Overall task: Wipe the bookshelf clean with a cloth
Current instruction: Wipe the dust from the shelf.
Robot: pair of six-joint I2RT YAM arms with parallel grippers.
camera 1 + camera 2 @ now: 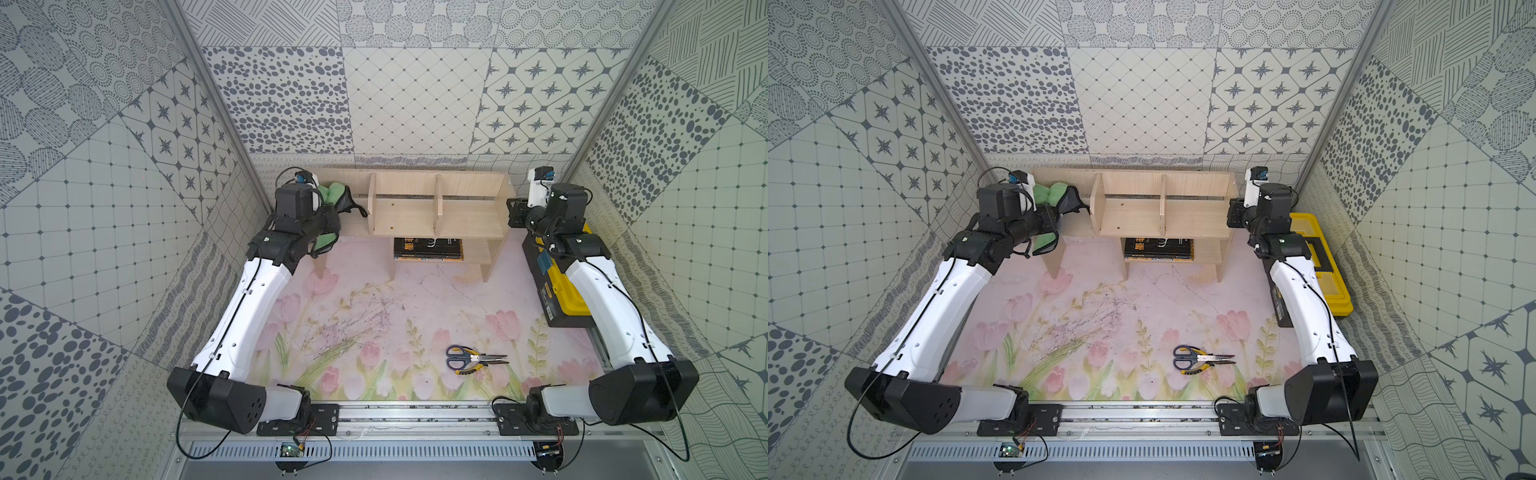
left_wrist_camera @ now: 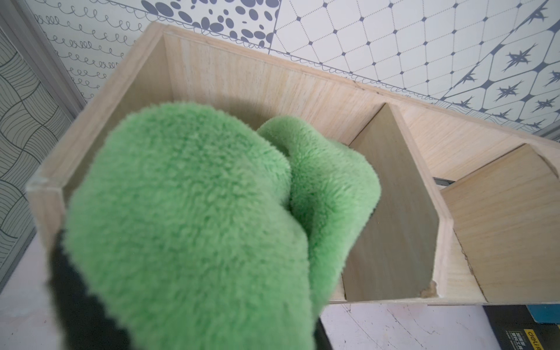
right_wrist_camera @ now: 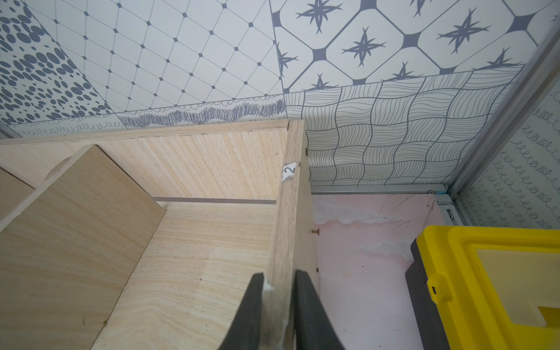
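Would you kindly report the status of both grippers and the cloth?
Left gripper shut on cloth, at left end bay of bookshelf. Right gripper clamped on its right side panel. Scissors, toolbox outside the bays.

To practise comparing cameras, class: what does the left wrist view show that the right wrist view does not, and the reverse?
Only the left wrist view: the green cloth, filling the foreground before an end bay. Only the right wrist view: the yellow toolbox and the right jaws astride the side panel. Both: the pale wood bookshelf and the patterned wall.
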